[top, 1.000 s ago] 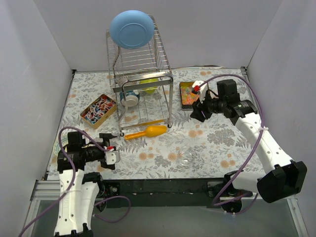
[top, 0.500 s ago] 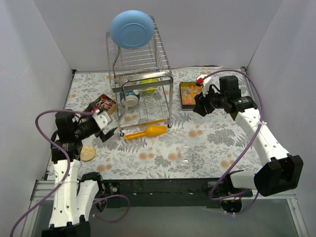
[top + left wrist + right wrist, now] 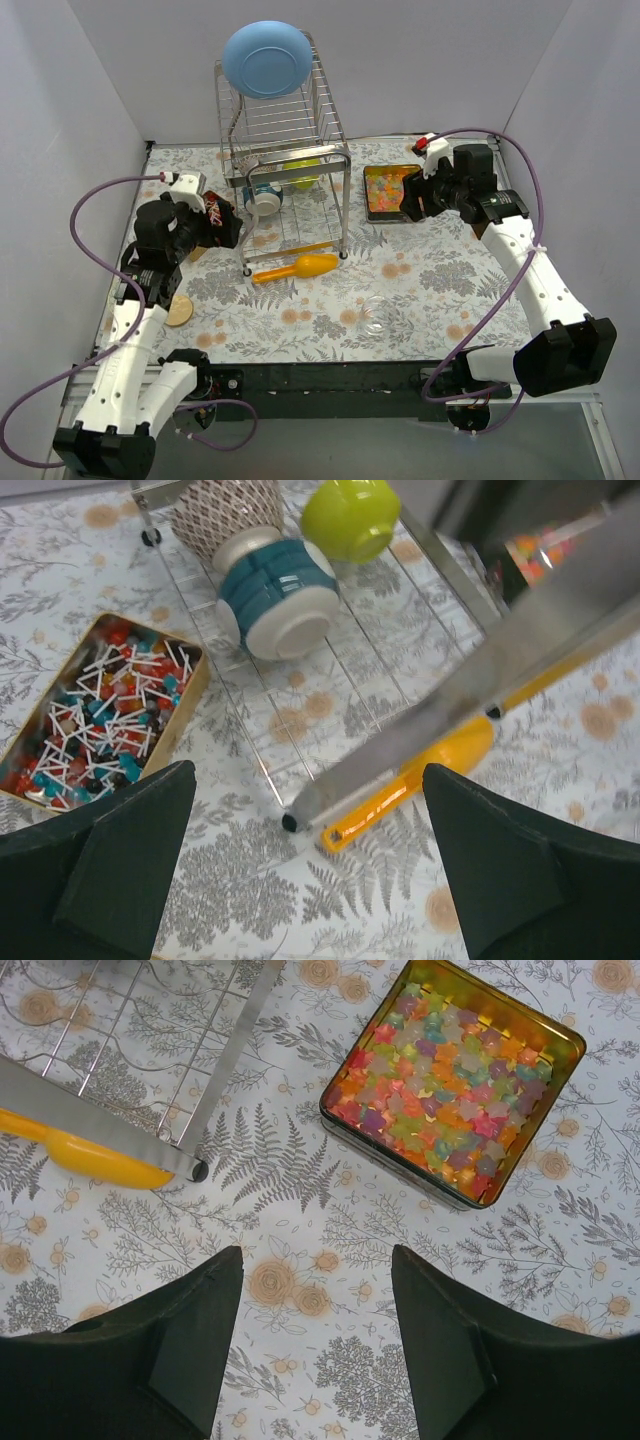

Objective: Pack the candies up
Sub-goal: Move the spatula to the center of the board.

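Gold tin (image 3: 392,1161) of candies (image 3: 450,1070) lies just ahead of the right jaws, spread wide for approach. Left jaws: wide, empty.

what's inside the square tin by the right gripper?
Full of star-shaped candies in many colours, heaped near the rim. The tin floor is hidden beneath them.

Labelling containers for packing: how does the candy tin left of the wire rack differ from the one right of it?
Contents: the left tin holds stick sweets in red, blue and white; the right tin holds star sweets in orange, yellow, green, pink and purple. Arrangement: the left tin's lie in a jumbled tangle, the right tin's in an even layer. Shared: both are open, gold-coloured and rectangular, and neither is gripped.
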Motion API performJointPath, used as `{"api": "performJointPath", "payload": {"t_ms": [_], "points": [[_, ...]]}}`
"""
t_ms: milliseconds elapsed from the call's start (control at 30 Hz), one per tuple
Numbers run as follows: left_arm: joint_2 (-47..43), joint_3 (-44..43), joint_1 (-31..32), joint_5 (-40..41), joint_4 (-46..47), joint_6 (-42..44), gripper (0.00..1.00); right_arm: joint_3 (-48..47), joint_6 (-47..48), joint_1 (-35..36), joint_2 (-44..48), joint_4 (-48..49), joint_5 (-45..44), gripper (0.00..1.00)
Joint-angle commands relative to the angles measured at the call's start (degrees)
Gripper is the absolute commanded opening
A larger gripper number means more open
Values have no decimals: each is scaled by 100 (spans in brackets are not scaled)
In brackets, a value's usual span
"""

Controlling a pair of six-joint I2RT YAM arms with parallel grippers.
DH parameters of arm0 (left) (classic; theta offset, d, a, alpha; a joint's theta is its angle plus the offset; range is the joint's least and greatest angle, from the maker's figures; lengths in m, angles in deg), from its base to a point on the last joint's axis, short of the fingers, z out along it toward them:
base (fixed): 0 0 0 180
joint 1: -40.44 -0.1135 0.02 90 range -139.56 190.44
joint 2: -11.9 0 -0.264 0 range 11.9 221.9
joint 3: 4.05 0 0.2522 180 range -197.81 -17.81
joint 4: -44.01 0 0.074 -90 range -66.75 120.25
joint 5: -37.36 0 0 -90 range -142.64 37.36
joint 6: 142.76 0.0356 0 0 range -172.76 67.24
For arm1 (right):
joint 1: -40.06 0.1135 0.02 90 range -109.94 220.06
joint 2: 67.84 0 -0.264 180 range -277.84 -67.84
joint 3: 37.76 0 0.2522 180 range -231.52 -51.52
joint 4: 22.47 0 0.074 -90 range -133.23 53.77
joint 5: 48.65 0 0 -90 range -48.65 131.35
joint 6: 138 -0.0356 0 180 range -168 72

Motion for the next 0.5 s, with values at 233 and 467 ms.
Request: {"api": "performJointPath", "payload": {"t_ms": [233,467], "points": [[-730,253,554,75,929,493,95,43,184,-24,267,177,-347,71],[-447,-248,581,2245,87,-718,98,-143,2248,1559,408,-1079,1001,71]]}}
